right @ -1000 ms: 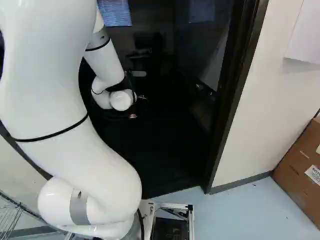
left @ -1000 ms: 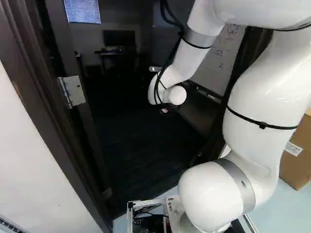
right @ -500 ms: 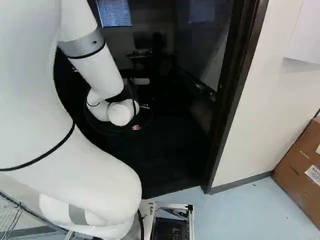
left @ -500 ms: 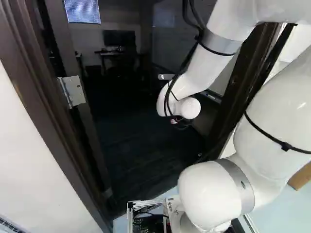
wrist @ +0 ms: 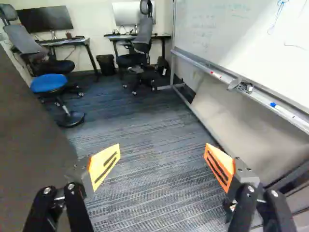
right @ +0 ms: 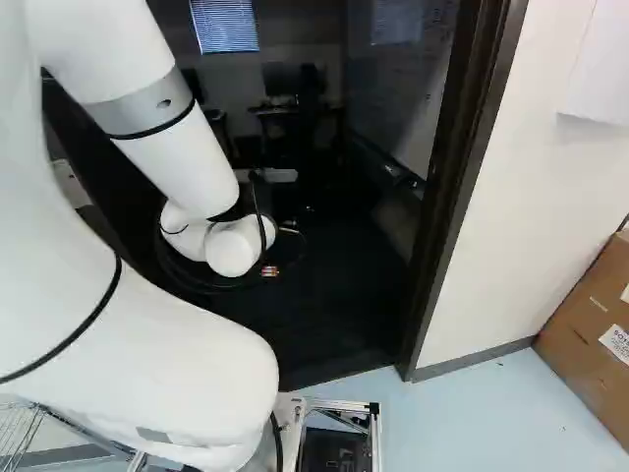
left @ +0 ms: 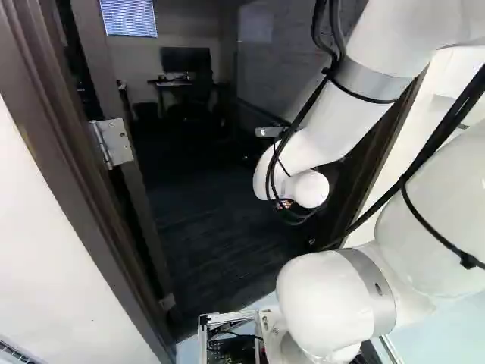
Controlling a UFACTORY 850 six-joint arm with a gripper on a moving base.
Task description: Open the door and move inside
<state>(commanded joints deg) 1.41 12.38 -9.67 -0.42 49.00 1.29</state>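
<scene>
Room: striped dark carpet (wrist: 149,123), window blinds (right: 226,26), two desks (wrist: 68,42), office chairs (wrist: 141,41), blue-topped stool (wrist: 49,83), whiteboard (wrist: 217,29). Near side: light blue floor (right: 472,408), cardboard box (right: 580,329) by white wall (right: 536,187).

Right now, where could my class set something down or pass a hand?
Bare carpet lies ahead of the open gripper, between blue stool and whiteboard; a hand might pass between its fingers. Chairs and desks crowd the far wall.
</scene>
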